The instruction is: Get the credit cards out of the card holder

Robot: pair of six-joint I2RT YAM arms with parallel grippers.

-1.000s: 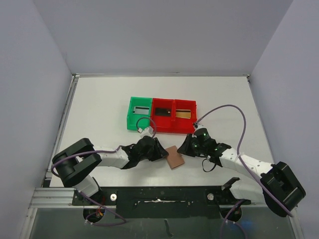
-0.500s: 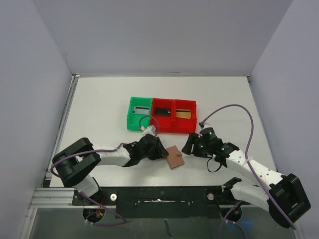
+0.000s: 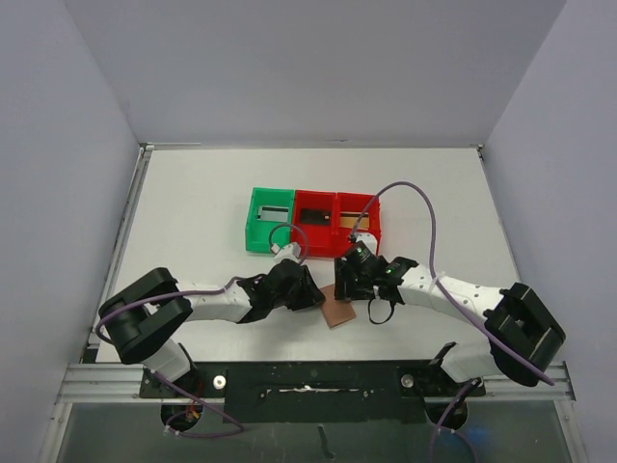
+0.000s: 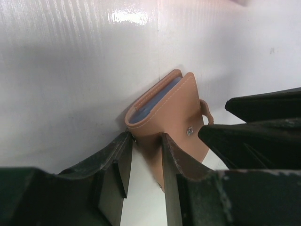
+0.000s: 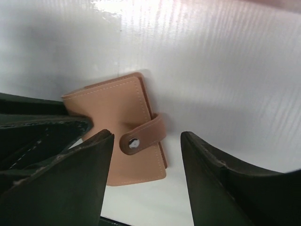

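The small flat brown leather-like card holder [image 3: 339, 310] lies closed on the white table [image 3: 193, 212], towards its 6 o'clock edge, with its little brown tab [image 5: 149, 133] unsnapped and sticking up. The left gripper [image 3: 310, 294] reaches in from the holder's 9 o'clock and is clamped on its corner, one finger on each side. The right gripper [image 3: 345, 285] hangs at the holder's 12 o'clock with its jaws apart, straddling the tab, and the green plastic bin [image 3: 253, 227] and red plastic bins [image 3: 333, 253] sit further out at 12 o'clock.
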